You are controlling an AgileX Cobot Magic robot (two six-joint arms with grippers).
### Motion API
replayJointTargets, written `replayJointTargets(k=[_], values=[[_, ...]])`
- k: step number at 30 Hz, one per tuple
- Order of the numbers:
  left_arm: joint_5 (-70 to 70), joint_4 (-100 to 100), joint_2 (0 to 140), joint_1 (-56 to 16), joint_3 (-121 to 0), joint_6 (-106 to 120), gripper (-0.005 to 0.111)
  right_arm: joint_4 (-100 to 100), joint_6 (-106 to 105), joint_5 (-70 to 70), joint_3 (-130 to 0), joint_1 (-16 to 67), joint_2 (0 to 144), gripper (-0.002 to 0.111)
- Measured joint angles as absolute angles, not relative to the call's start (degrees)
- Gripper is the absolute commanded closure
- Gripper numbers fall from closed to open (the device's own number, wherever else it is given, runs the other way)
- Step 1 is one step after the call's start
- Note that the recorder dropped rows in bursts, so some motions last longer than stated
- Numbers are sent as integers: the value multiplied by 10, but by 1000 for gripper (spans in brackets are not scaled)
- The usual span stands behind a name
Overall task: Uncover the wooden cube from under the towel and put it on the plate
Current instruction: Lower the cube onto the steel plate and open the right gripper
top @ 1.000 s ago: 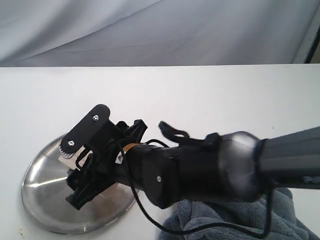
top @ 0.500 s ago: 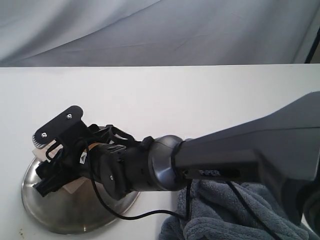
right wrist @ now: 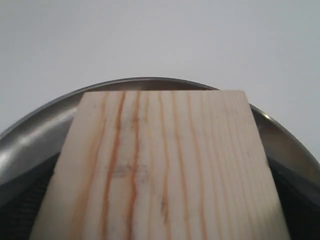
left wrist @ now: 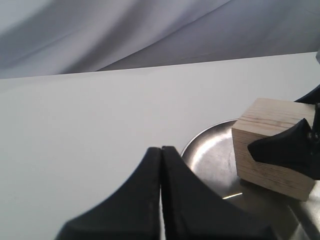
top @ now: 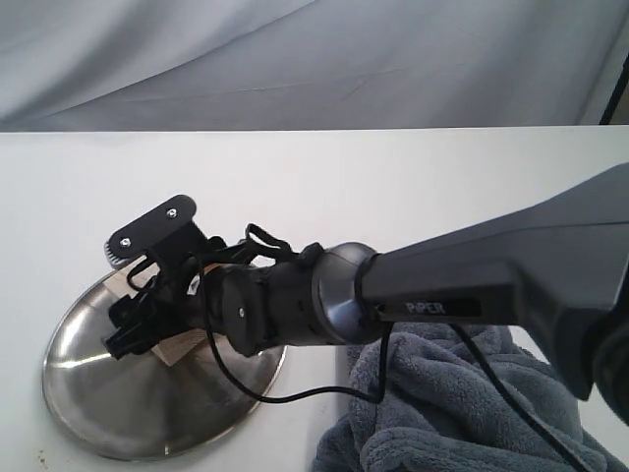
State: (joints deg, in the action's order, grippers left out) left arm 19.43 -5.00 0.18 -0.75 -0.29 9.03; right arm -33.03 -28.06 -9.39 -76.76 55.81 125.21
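The right arm reaches across the middle of the exterior view to the left side, where its wrist hangs over the plate. The right jaws are clamped on the wooden cube, of which only a pale sliver shows below the black wrist hardware in that view. The left wrist view gives it more plainly: the wooden cube sits over the plate, with one black finger pressed against its side face. Whether its underside touches the metal or hangs just above it cannot be told. From the right wrist view the grained top face of the wooden cube fills most of the picture, with the rim of the plate curving behind it.

The left jaws are clenched with nothing between them, their two dark fingers pressed flat together above the white tabletop, just beside the plate.

The towel lies crumpled on the tabletop at the lower right of the exterior view, near the plate and below the right arm. A thin black cable loops down from the wrist across the rim of the plate
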Motion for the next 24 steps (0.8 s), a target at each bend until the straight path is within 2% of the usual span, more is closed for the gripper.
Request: replayJointTargets(k=[19, 22, 24], values=[[194, -50, 2, -7, -3, 90, 105, -346, -282, -62, -770, 554, 1252, 108], [194, -50, 2, -7, -3, 90, 105, -347, -282, -62, -770, 554, 1252, 103], [194, -50, 2, -7, -3, 90, 105, -347, -282, -61, -770, 554, 1252, 96]])
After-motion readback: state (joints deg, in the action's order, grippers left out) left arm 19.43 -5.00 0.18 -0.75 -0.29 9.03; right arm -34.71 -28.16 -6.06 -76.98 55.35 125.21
